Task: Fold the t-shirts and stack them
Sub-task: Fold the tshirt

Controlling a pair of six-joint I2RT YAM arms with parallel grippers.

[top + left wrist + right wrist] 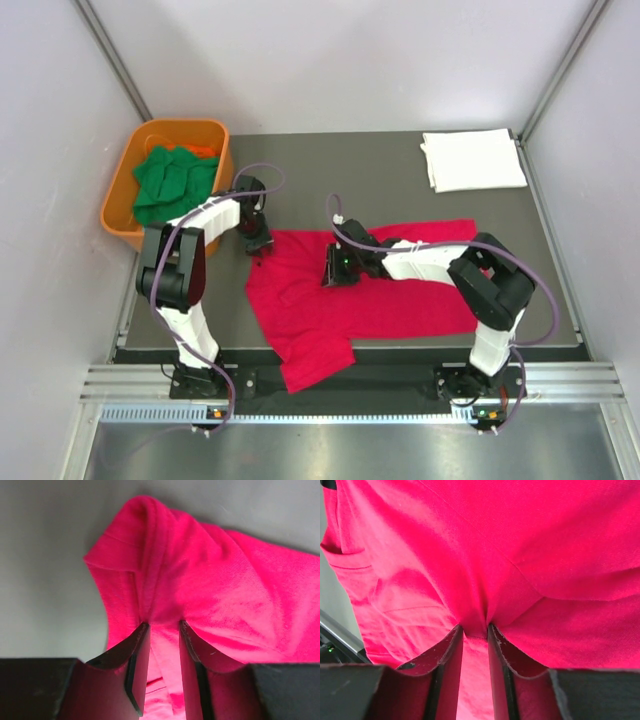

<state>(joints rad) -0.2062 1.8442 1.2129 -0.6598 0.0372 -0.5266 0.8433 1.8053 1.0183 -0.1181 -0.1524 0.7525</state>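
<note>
Your left fingers [134, 662] stand slightly apart over the red t-shirt [330, 300] near the counter's [380, 180] left edge. Your right fingers [447, 662] stand slightly apart around a pleat mid-shirt; you cannot tell whether they grip it. One part drapes past the near edge. Grey counter shows between it and the folded white t-shirt [472, 160] at the far right corner.

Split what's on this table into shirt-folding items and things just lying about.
For the job: red t-shirt, spread under both arms; folded white t-shirt, far right corner; green t-shirts, heaped in the tub.
Lying about: orange plastic tub.
</note>
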